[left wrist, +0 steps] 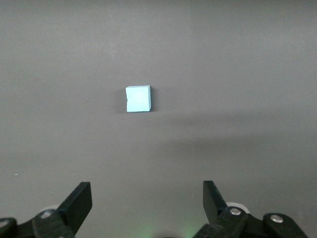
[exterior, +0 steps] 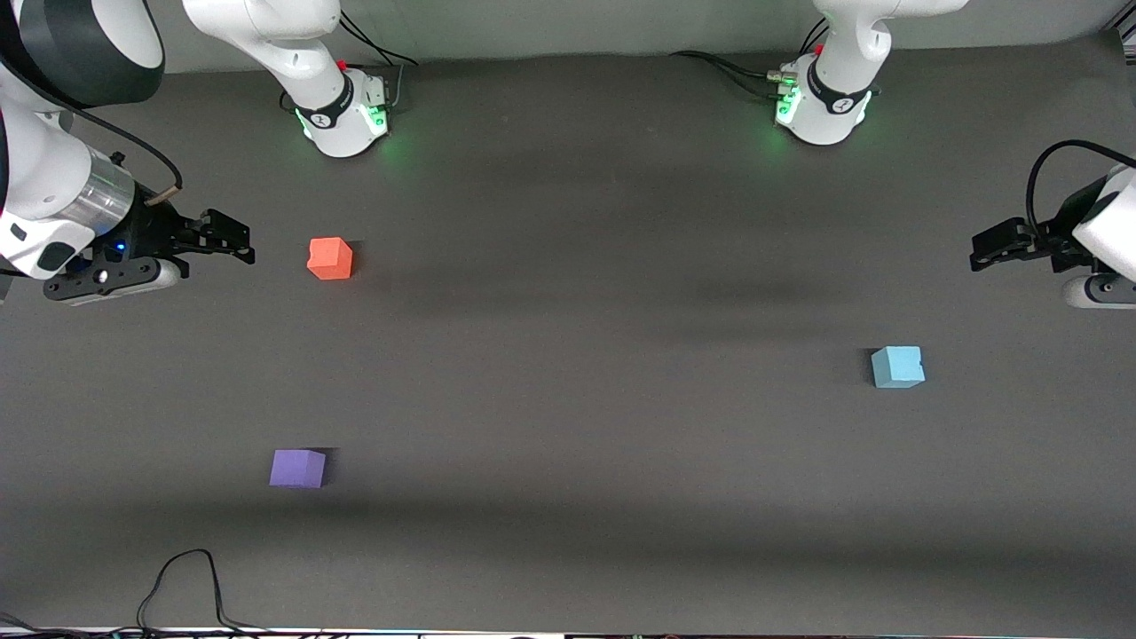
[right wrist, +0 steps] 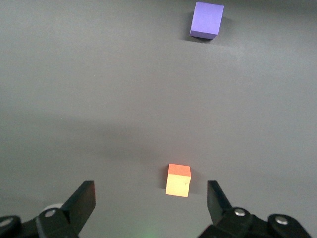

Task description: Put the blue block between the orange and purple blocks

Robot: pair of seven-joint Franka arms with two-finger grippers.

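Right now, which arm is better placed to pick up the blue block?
Left. The left gripper is open near the blue block; the right gripper waits by the orange block.

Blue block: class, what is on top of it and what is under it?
Nothing rests on the blue block; its top is bare. It sits flat on the dark table. Its underside is hidden.

Dark grey table [exterior: 568,311] carries three cubes, well apart. Blue block [exterior: 897,366] near left gripper [exterior: 985,248]. Orange block [exterior: 330,258] just beside right gripper [exterior: 238,244]; purple block [exterior: 297,468] farther from it, nearer front camera. Black cable [exterior: 182,581] on front edge.
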